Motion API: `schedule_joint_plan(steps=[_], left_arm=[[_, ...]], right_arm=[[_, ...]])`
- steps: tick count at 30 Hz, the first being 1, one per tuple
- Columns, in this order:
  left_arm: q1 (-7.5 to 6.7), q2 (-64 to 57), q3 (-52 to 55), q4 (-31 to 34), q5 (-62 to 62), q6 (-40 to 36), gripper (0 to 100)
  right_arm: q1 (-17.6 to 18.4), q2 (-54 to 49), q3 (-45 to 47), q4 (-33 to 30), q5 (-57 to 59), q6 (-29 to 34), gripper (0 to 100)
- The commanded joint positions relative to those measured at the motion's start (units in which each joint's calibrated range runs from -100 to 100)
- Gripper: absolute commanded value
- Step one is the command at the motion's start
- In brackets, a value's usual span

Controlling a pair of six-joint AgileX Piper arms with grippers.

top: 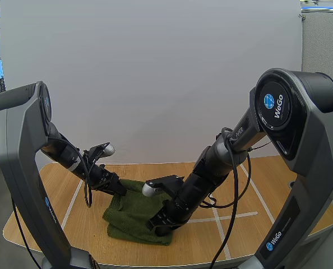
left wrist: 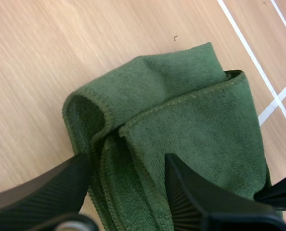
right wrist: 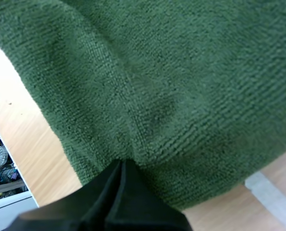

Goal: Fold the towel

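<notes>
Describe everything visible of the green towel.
The dark green terry towel lies on the light wooden table, folded into a rumpled, layered bundle with stitched hems showing and one end curled into a loop. Its nap looks soft. The left gripper straddles a hemmed fold with open jaws; the right gripper has its jaws shut on puckered cloth near an edge.

- In the high view, the tips of the left end effector (top: 119, 189) are too small and dark to tell apart against the towel (top: 134, 208).
- From the right wrist, the towel runs off past the edges, and the right end effector (right wrist: 121, 166) is cut off behind its tips.
- From the left wrist, the towel's near edge lies hidden behind the left end effector.
</notes>
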Motion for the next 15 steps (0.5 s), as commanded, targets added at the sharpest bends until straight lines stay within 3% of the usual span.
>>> schedule_joint_plan(steps=[1,15], left_arm=[[0.02,0.85,-0.39,-0.47,-2.12,-0.24,77],[0.02,-1.55,-7.27,-1.47,9.11,-2.47,77]], right_arm=[[0.14,0.50,0.70,-0.22,1.77,-0.92,0],[0.14,0.50,0.70,0.28,1.26,-2.07,0]])
